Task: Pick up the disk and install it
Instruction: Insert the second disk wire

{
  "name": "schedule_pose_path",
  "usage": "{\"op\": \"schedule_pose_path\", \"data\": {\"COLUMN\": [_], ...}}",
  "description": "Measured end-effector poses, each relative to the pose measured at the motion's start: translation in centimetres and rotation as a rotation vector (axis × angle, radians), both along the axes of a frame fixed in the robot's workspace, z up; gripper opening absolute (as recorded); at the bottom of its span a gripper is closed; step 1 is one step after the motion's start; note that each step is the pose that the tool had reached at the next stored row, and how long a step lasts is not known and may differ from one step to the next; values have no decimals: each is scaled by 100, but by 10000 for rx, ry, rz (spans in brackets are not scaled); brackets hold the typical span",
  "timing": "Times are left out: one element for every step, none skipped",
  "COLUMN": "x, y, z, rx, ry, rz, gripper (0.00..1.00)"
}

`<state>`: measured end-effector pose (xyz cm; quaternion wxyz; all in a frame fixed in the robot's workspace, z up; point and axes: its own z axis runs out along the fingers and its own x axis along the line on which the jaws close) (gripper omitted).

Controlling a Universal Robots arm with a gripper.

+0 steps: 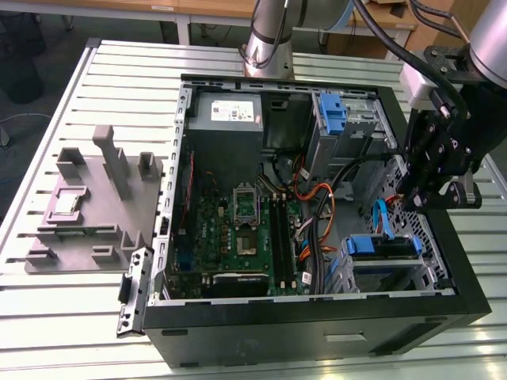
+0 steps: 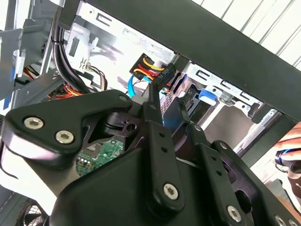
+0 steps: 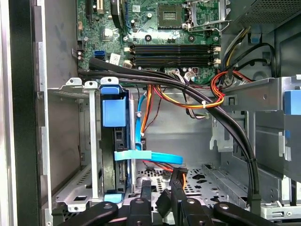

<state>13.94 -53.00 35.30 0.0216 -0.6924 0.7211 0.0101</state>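
Exterior view, going from its left: slatted silver metal counter (image 1: pixel 47 317) carries a grey moulded plastic fixture (image 1: pixel 91 202), then the open black steel computer case (image 1: pixel 317 336) with a green motherboard (image 1: pixel 238 229) in its floor. Toward the exterior view's right, the disk (image 1: pixel 383 247), flat silver-grey with blue plastic side rails, sits already slotted in the metal drive cage (image 1: pixel 348 277), near the case's front corner. The black gripper (image 1: pixel 412 198) hangs inside the case just beyond that cage.

First wrist view: disk (image 3: pixel 114 113) stands on edge in the cage, and a flat light-blue data cable (image 3: pixel 150 157) crosses in front of it. Jaws look narrow, pinched on a small black power plug with red, yellow and orange wires (image 3: pixel 178 175).

Risks, as a judgement: the plug could meet the disk's port skewed and bend or jam. The wires look short, so a pull may slip the plug out of the grip. The light-blue cable and the thick black cable bundle (image 3: pixel 235 132) lie close enough to snag.
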Motion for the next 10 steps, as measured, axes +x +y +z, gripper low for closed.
{"op": "schedule_pose_path", "data": {"x": [0,0,0,0,0,0,0,2,6,13], "y": [0,1,1,0,0,0,0,1,1,1], "z": [2,9,22,36,48,52,51,51,51,50], "rx": [6,13,17,25,29,30,31,31,30,30], "ry": [0,0,0,0,0,0,0,0,1,0], "rz": [0,-1,-1,-1,0,0,0,0,2,1], "gripper": [31,31,31,31,31,31,31,31,31,31]}}
